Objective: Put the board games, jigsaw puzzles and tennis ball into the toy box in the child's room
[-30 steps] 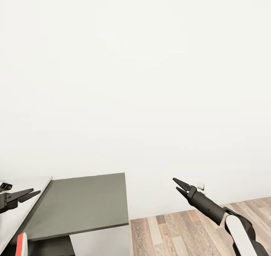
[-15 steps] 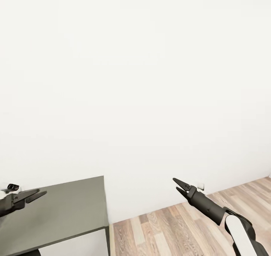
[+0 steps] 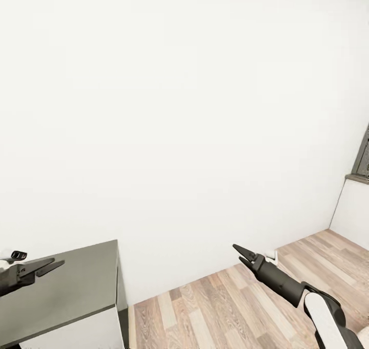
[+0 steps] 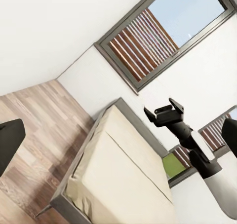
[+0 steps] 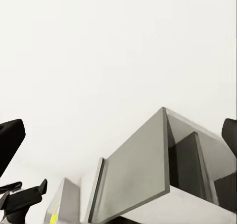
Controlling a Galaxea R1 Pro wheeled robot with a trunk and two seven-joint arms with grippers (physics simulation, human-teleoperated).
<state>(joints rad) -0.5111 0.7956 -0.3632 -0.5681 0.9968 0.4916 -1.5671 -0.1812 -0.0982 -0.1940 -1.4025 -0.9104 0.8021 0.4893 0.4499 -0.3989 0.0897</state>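
The robot appears to be in transit, facing a bare wall with the dark grey cabinet (image 3: 56, 282) at its left, and both the left gripper (image 3: 51, 265) and the right gripper (image 3: 239, 253) hang wide open and empty. The bed (image 4: 118, 174) lies by the window (image 4: 163, 31) in the left wrist view; whether games rest on it cannot be told. Next it must likely drive there for a board game.

Dark grey cabinet (image 3: 61, 282), beige bed (image 4: 123, 169), wood-plank floor (image 3: 230, 303)
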